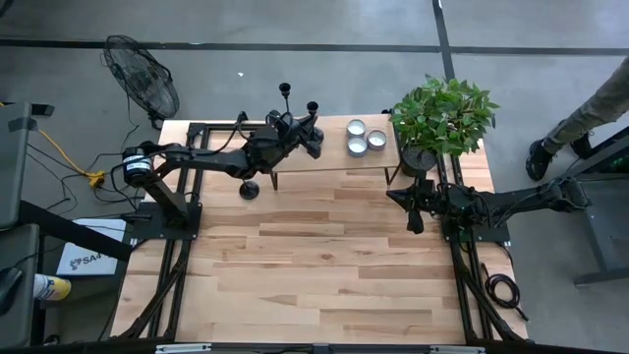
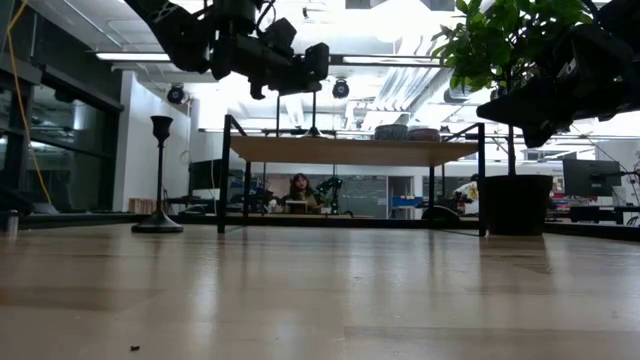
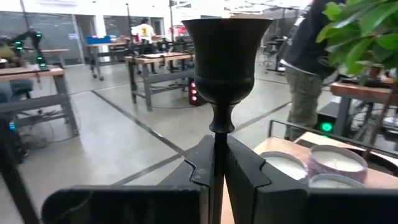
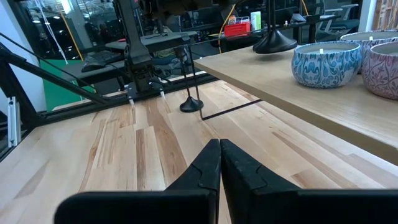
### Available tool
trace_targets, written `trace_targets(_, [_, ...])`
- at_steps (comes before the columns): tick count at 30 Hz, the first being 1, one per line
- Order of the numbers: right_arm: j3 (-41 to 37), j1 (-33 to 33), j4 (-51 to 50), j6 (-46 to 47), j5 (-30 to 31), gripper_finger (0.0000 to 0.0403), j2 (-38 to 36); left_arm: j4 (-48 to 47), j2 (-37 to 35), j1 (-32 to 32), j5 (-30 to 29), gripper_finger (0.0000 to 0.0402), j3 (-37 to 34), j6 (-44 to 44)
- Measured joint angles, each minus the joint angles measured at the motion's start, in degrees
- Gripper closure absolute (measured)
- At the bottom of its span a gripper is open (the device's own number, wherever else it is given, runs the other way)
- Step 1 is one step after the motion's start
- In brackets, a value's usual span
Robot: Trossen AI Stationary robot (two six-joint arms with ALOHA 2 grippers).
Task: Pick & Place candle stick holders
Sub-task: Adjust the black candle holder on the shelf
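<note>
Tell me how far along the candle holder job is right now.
One candle stick holder already stands on the raised shelf. The left gripper is shut on a second holder over the shelf. A third holder waits on the table. The right gripper is shut, idle near the plant.

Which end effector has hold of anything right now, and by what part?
The left end effector is shut on a candle holder, pinching its thin stem just below the cup. The right end effector is shut and holds nothing.
</note>
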Motion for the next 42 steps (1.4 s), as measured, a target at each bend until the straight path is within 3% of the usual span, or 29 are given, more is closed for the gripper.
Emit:
trace_targets(10, [0.00,-0.02,0.01,-0.01,-0.02,0.0398,0.01,-1.32,0.00,0.01,-4.05,0.0382,0.02,-1.59])
trace_targets(33, [0.00,-0.01,0.00,0.01,-0.01,0.0398,0.01,-2.16,0.39,0.02,-4.67,0.0382,0.09,-3.67])
trace_targets(42, [0.00,-0.02,0.00,0.01,-0.02,0.0398,0.01,-2.12,0.44,0.02,-4.69,0.0328,0.09,-3.52])
